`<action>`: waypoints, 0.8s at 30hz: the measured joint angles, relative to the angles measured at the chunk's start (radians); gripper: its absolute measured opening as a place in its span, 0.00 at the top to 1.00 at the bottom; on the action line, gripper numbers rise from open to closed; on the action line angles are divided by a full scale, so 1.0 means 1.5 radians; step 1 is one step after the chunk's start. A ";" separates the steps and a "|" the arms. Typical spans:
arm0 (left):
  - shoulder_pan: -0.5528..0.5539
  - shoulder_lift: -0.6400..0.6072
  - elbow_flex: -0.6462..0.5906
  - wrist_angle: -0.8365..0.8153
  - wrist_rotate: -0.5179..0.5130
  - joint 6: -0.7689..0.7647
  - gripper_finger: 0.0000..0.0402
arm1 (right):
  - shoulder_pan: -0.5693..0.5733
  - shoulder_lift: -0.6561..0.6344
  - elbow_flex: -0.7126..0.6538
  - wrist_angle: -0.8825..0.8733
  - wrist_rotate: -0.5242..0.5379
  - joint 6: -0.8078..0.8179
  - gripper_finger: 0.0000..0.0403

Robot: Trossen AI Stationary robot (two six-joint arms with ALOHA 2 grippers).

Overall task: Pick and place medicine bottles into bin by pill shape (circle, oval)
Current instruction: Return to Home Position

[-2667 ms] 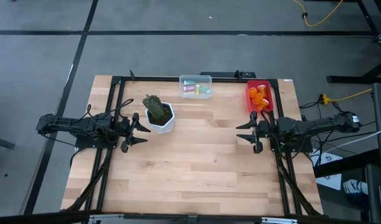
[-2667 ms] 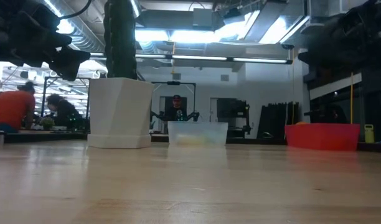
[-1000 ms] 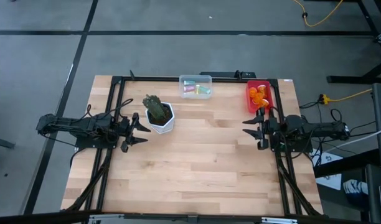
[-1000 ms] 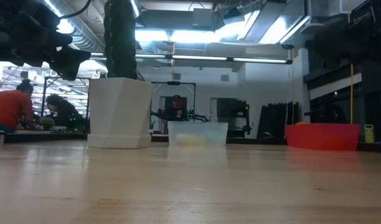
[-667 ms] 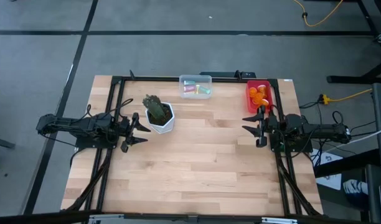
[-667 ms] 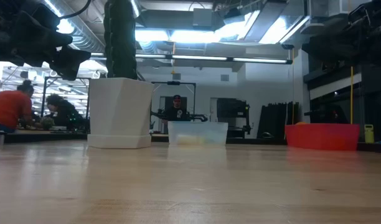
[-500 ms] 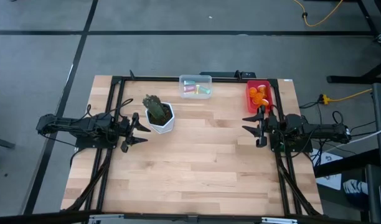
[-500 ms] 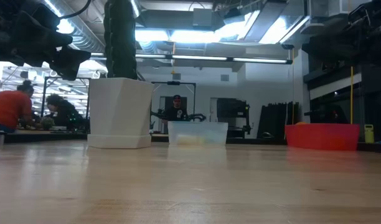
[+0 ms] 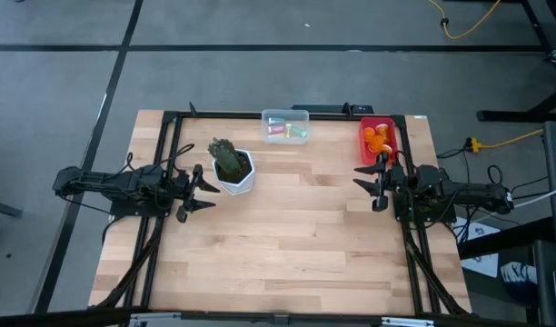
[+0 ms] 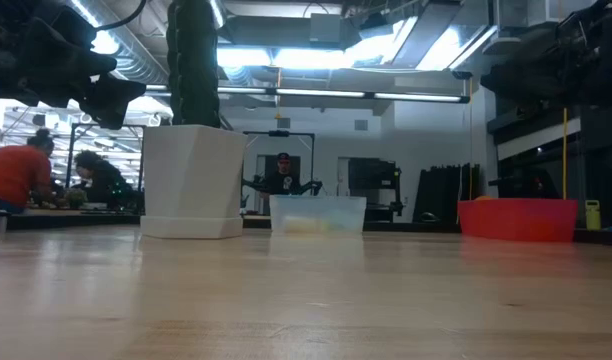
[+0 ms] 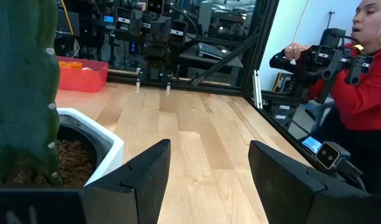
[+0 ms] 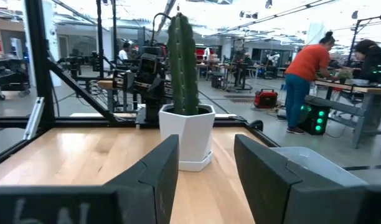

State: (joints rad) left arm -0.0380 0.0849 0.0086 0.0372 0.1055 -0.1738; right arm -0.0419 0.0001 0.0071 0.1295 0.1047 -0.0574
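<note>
Your left gripper (image 9: 203,189), beside the plant pot (image 9: 233,181), and right gripper (image 9: 361,183), far across from it, both gape empty. Green and pink medicine bottles (image 9: 287,133) lie in the clear bin (image 9: 285,113) behind the pot.

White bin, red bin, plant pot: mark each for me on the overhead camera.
white bin (image 9: 286,112): high view, on its back rim.
red bin (image 9: 362,143): high view, on its left wall.
plant pot (image 9: 234,187): high view, on its white front wall.

Tiny green and pink bottles (image 9: 287,133) lying in clear bin (image 9: 285,112); orange bottles (image 9: 378,139) piled in red bin (image 9: 378,120).
</note>
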 joint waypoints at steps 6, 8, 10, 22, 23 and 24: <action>0.000 0.000 0.000 0.000 0.000 0.000 0.48 | -0.010 0.000 0.000 0.000 0.000 0.000 0.61; 0.000 0.000 0.000 0.000 0.000 0.000 0.48 | -0.010 0.000 0.000 0.000 0.000 0.000 0.61; 0.000 0.000 0.000 0.000 0.000 0.000 0.48 | -0.010 0.000 0.000 0.000 0.000 -0.001 0.61; 0.000 0.000 0.000 0.000 0.000 0.000 0.48 | -0.010 0.000 0.000 0.000 0.000 -0.001 0.61; 0.000 0.000 0.000 0.000 0.000 0.000 0.48 | -0.010 0.000 0.000 0.000 0.000 0.000 0.61; 0.000 0.000 0.000 0.000 0.000 0.000 0.48 | -0.009 0.000 0.000 0.000 0.000 0.000 0.61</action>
State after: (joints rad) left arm -0.0378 0.0849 0.0086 0.0372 0.1055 -0.1738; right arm -0.0561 -0.0002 0.0071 0.1295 0.1047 -0.0574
